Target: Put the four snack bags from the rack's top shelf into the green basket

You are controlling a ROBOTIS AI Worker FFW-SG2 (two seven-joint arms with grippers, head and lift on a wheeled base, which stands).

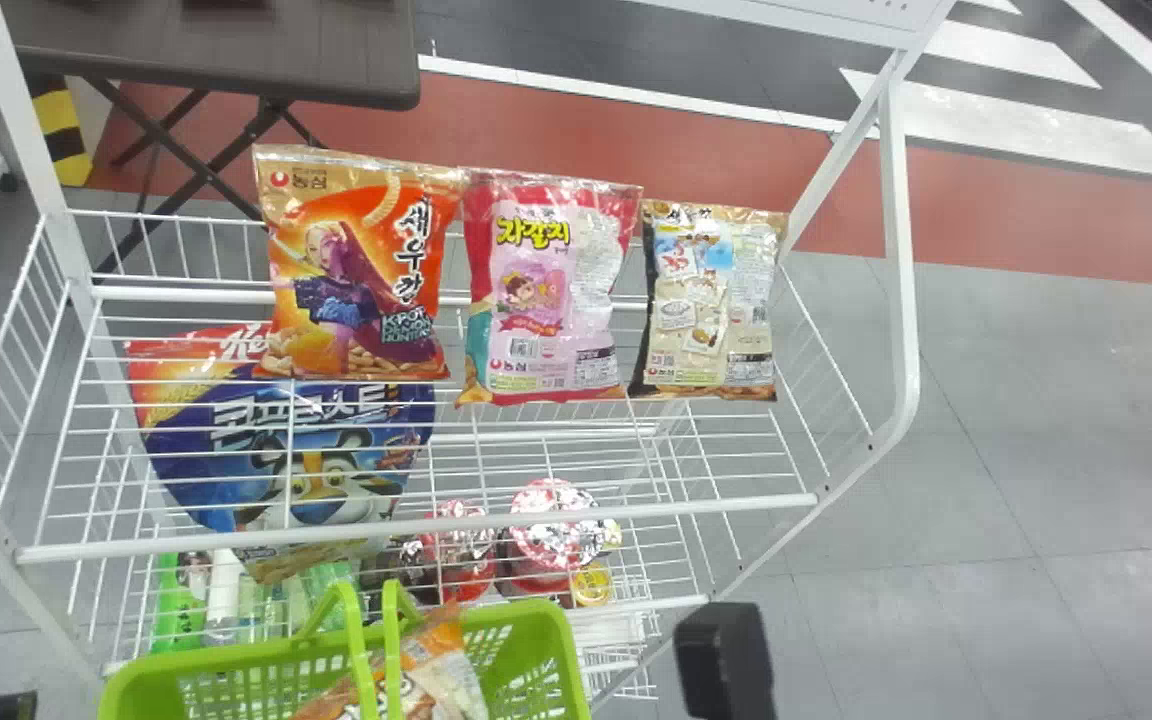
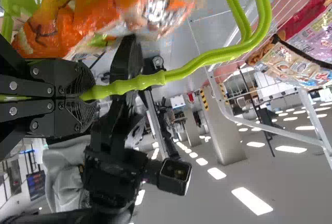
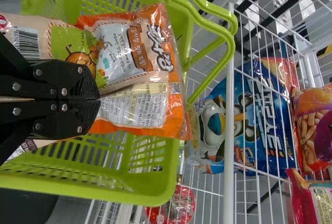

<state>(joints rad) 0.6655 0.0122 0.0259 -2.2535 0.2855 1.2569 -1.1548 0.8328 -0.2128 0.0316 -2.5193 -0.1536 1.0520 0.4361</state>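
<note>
The right gripper [image 3: 98,99] has its two black fingers closed on a crinkly orange-and-white snack bag [image 3: 137,53], which is at the mouth of a green basket [image 1: 526,650]; how deep it sits in there I cannot tell. The left gripper [image 2: 88,92] is pinched around the basket's green handle [image 2: 207,58], apparently to steady it. Just past the basket is a white wire rack [image 1: 416,526], and on its top shelf three more snack bags are in a row: an orange bag [image 1: 356,270] at the left, a pink bag [image 1: 551,290] in the middle, and a tan bag with a black edge [image 1: 711,300] at the right. Lower in the rack are a big blue cereal bag [image 1: 336,495] and some red-and-white tubs [image 1: 556,525], which are no part of the job. Farther off is a dark folding table [image 1: 216,50]. By the count, the job looks about a quarter done at most: the first of the four bags is off the shelf and at the basket, but has yet to be let go, and the other three all remain to be picked up and brought over.
</note>
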